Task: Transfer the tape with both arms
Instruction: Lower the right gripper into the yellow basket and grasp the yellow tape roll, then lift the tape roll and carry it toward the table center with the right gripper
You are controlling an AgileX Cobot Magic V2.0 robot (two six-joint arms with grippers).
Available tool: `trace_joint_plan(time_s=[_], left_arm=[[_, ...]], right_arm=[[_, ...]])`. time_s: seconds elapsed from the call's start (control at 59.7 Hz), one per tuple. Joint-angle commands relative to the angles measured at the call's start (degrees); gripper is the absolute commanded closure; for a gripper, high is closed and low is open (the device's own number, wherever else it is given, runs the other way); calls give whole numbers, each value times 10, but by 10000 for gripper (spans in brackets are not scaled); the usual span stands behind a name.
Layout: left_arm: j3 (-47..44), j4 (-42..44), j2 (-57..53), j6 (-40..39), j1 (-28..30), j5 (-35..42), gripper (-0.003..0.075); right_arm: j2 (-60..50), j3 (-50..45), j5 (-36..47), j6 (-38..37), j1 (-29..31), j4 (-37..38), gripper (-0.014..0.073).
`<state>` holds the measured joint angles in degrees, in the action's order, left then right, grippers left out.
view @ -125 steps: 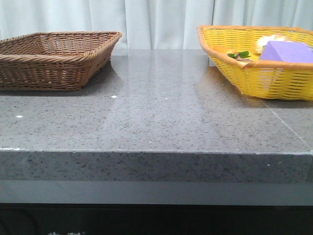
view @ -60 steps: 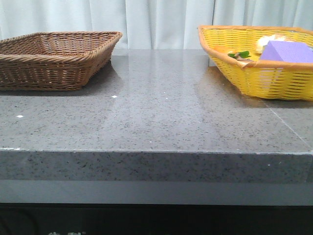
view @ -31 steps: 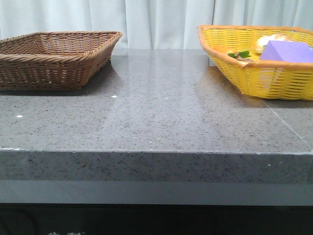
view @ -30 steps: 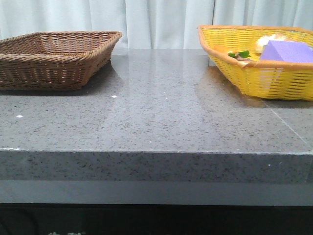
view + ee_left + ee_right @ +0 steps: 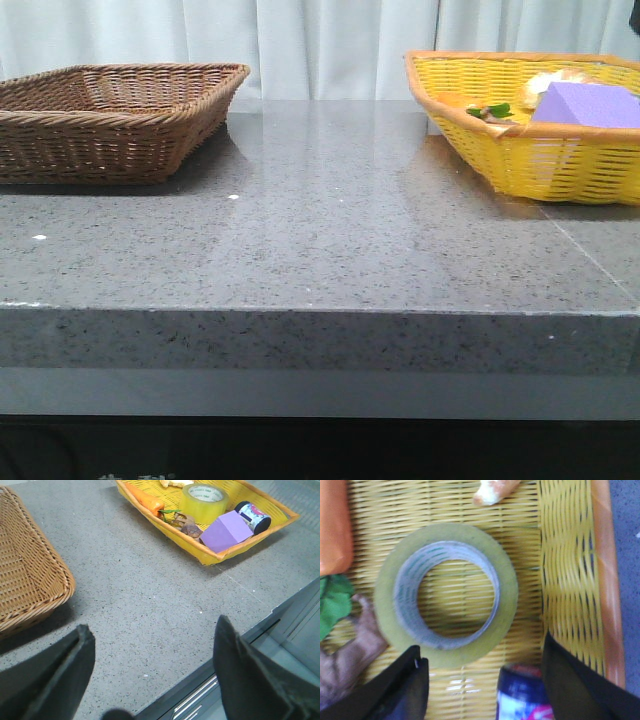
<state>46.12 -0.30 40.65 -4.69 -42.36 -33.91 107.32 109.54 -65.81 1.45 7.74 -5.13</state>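
My right gripper [image 5: 480,680] hangs jaws apart straight over the tape [image 5: 446,594] lying flat in the yellow basket [image 5: 575,570] — lined up to straddle its wall — left gripper [image 5: 150,675] waits open over the table [image 5: 150,605].

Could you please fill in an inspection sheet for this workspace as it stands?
Surface: grey speckled counter, a few white flecks.
Job's things: tape lies flat in the yellow basket, ungripped.
Clutter: purple block, carrot, can and a brown bit in the yellow basket; brown basket shows nothing inside.
Grippers: left gripper open above the counter's front edge; right gripper open, above the tape.
Cables: nothing seen.
Surroundings: pale curtain behind.
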Motion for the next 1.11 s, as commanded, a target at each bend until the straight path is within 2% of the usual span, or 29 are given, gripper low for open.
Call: trace_joint_plan(time_s=[0.0,0.369,0.704,0.939,1.089], left_arm=[[19,-8,1,-3,-5,43,229],[19,-17,1,-3,-5,43,229],[19,-17,1,-3,-5,43,229],[19,-17,1,-3,-5,43,229],[19,-17,1,-3,-5,43,229]], right_arm=[[3,44,12,12,4,5,109],[94,75,41,20,4,11,117],[111,86,39,20,4,11,433],[83,132,-4,21,3,11,454],[34,136,-7,24,-21,-7,454]])
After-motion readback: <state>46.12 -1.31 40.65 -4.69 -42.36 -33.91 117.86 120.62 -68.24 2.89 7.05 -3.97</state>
